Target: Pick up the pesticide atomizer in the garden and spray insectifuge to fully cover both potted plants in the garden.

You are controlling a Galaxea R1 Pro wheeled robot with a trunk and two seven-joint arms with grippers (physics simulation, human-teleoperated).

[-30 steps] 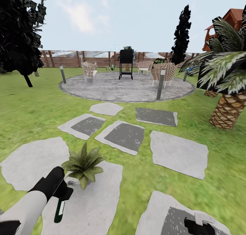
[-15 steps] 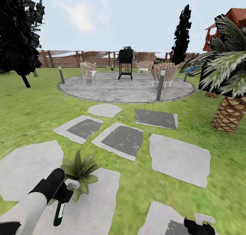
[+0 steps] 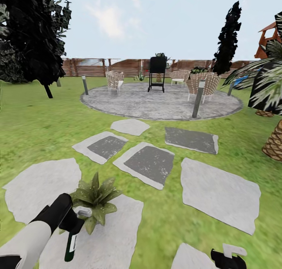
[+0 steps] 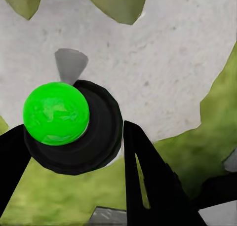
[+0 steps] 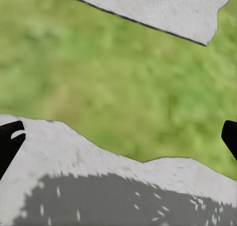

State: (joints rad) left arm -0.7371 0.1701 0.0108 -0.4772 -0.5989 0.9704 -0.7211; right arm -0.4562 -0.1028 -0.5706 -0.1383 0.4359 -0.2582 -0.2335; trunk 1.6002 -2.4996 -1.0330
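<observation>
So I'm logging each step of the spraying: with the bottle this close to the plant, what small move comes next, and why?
Probably start spraying here: the left end effector holds the pesticide atomizer right beside the potted plant, whose leaves already show just ahead in the left wrist view.

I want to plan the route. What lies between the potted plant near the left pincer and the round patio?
In the head view, stepping stones set in green lawn lie between the potted plant and the round patio; nothing stands there.

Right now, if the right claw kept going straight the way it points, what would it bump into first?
Most likely the ground: the right gripper, fingers spread wide, points down at a pale stepping stone with lawn just beyond. Nothing else seems in between, though depth is unclear.
</observation>
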